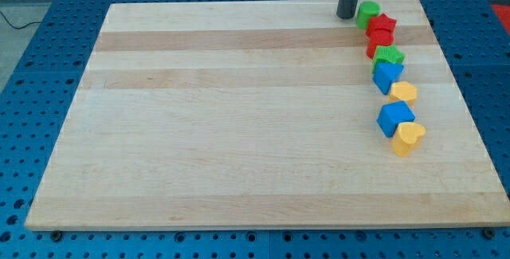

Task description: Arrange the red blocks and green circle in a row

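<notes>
A green circle [368, 13] sits near the view's top right, touching a red star [382, 26] just below and right of it. A second red block [376, 44] lies under the star, partly hiding it; its top is round. The three form a short slanted line. My tip [347, 15] rests on the board just left of the green circle, close to or touching its side.
Below the red blocks a column runs down the view's right: a green block [389, 55], a blue block [387, 76], a yellow block [403, 92], another blue block [395, 118] and a yellow heart [409, 137]. The wooden board [239, 115] lies on a blue pegboard table.
</notes>
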Available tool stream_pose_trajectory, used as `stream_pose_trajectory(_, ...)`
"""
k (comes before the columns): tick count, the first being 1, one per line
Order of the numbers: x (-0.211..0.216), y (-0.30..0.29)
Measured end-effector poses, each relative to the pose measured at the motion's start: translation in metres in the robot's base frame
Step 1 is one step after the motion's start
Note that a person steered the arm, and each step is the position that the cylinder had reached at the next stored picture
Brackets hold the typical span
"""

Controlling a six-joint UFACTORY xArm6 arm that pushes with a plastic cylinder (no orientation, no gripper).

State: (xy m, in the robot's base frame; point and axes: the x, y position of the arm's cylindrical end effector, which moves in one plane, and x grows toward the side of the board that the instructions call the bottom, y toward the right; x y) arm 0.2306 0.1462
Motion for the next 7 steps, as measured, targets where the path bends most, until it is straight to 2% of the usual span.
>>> stream_pose_trajectory(2, -0.028, 0.004)
stream_pose_trajectory(4, -0.010, 0.009)
stream_pose_trajectory(7, -0.013, 0.033)
